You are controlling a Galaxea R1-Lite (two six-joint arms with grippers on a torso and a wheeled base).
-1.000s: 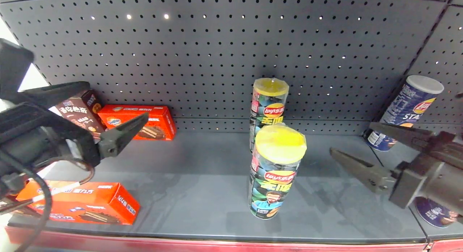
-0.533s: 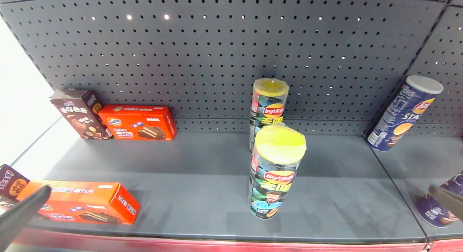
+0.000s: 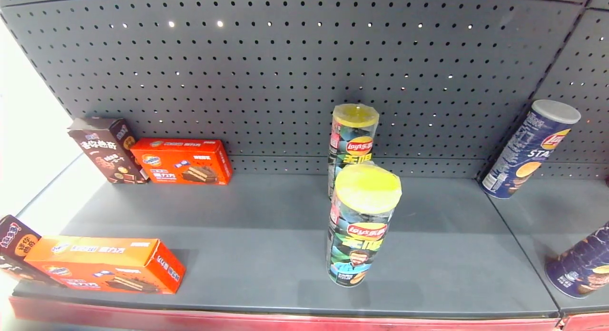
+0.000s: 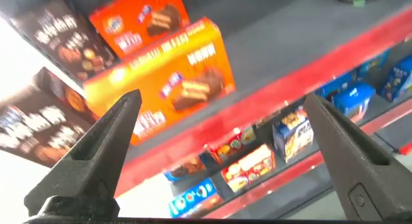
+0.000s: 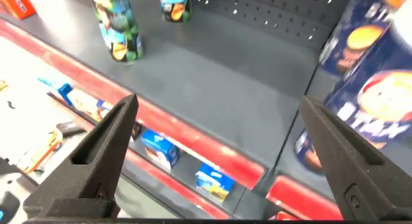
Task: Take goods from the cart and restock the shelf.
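standing on the shelf [image 3: 266, 245]: two yellow-lidded cans [image 3: 361, 226].

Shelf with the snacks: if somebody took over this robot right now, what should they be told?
Claws: left claw and right claw are both open, holding nothing, out before the shelf edge.
Placed: two yellow-lidded cans upright mid-shelf, one behind the other; orange boxes and brown boxes at the left; blue cans in the section to the right.
Left: probably fetch more from the cart; bare shelf space remains.
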